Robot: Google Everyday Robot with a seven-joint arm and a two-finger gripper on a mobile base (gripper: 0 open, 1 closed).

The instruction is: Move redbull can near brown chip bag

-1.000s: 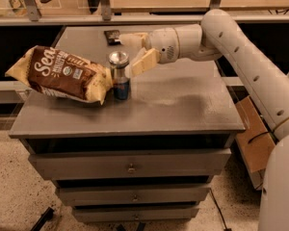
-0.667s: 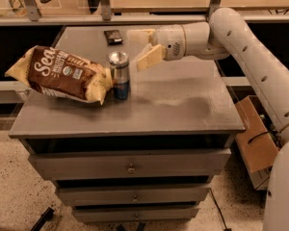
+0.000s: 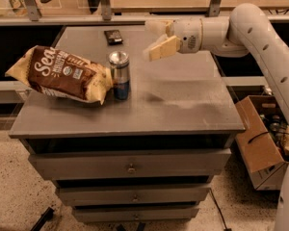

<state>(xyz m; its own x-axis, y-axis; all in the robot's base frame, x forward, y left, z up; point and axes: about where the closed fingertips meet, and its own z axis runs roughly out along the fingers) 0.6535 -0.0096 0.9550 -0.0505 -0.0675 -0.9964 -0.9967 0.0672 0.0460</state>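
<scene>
The redbull can stands upright on the grey cabinet top, touching the right end of the brown chip bag. The bag lies on its side at the left, with white "Sea" lettering and pale yellow ends. My gripper hangs in the air to the right of the can and above the table's middle. It is open and empty, with pale fingers spread apart.
A small flat dark rectangle lies at the back of the top. A cardboard box with bottles sits on the floor at the right. Drawers face front. A shelf rail runs behind.
My gripper has drawn back to the right and upward, away from the can. The can and bag have stayed put.
</scene>
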